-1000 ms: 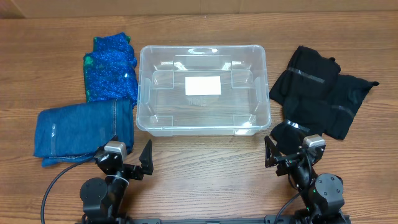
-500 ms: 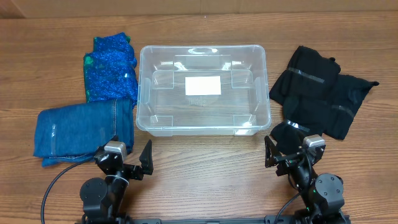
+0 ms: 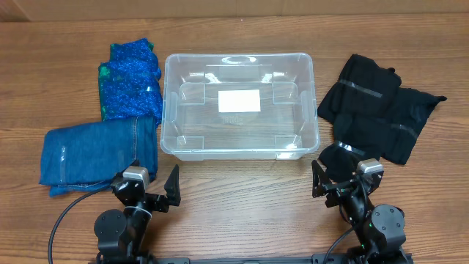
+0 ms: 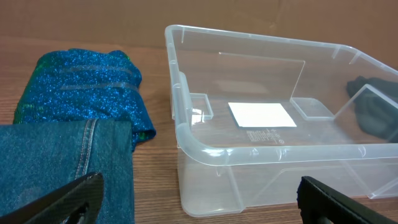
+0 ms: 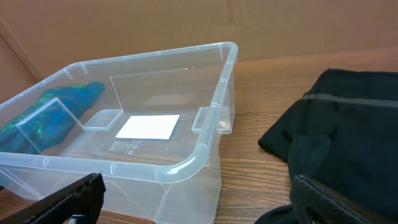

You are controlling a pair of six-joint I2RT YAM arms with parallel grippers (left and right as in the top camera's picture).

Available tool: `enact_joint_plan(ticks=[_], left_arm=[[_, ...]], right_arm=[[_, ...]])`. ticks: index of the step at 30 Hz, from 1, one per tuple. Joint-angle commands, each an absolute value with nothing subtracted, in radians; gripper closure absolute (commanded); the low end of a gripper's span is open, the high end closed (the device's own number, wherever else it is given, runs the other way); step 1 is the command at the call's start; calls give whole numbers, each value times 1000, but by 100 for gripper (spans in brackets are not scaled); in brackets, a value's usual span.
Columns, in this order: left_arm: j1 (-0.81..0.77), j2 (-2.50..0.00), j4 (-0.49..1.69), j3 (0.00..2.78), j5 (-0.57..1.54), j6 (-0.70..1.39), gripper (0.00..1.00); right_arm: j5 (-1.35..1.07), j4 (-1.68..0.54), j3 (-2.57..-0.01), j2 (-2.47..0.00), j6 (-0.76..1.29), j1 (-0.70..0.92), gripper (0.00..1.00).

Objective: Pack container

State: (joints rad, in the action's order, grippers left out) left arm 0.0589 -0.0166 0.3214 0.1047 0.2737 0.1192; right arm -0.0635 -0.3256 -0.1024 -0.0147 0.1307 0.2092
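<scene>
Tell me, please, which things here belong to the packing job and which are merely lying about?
Job in hand:
the container
probably to be packed into it: the sparkly blue cloth, the folded denim, the black garment

Just there:
the wooden table
the cardboard backdrop

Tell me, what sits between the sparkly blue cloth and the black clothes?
The clear container, holding only its white label, sits between them; the overhead view shows it.
</scene>
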Motion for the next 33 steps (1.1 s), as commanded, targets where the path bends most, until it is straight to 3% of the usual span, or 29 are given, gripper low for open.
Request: enact_joint_plan(ticks=[1,27,33], left_arm=[[56,-6,316,98,279,104,0],[56,-6,278,98,280,105,0],[57,-22,326,138,281,217,0]], right_arm=[[-59,-319,-98,-3,135,205,0],[-54,-319,-98,-3,134,205,0],[-54,-319,-98,-3,135,205,0]])
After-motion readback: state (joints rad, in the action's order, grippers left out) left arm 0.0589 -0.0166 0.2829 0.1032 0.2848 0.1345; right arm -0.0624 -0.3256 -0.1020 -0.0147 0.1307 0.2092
